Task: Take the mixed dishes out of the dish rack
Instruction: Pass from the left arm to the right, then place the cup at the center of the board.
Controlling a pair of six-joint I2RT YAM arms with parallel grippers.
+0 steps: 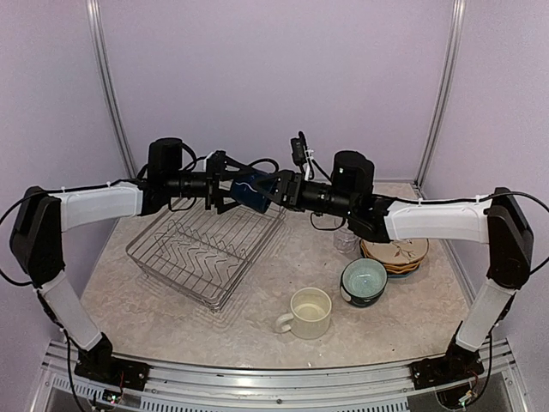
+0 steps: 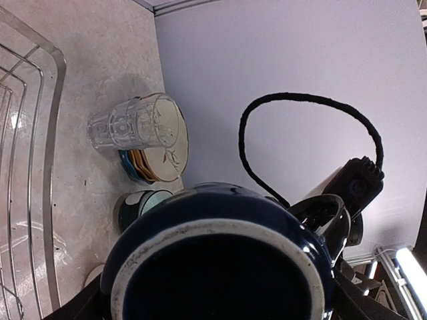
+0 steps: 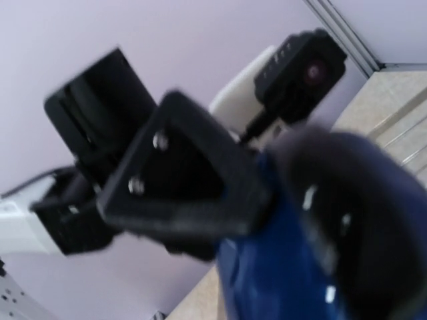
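Navy mug (image 2: 220, 267) fills the lower frame, clamped in the left gripper (image 1: 232, 196) at picture centre; the right gripper (image 1: 269, 190) meets it, grip unclear.

Beige marbled tabletop (image 1: 171, 318), lilac walls (image 1: 274, 77), silver corner posts (image 1: 110, 86), ribbed metal front rail (image 1: 274, 378)

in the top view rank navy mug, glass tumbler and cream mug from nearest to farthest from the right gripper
From the right gripper:
1. navy mug, at its fingertips, raised over the dish rack.
2. glass tumbler, on the table, right side towards the back.
3. cream mug, near the table's front edge, middle.
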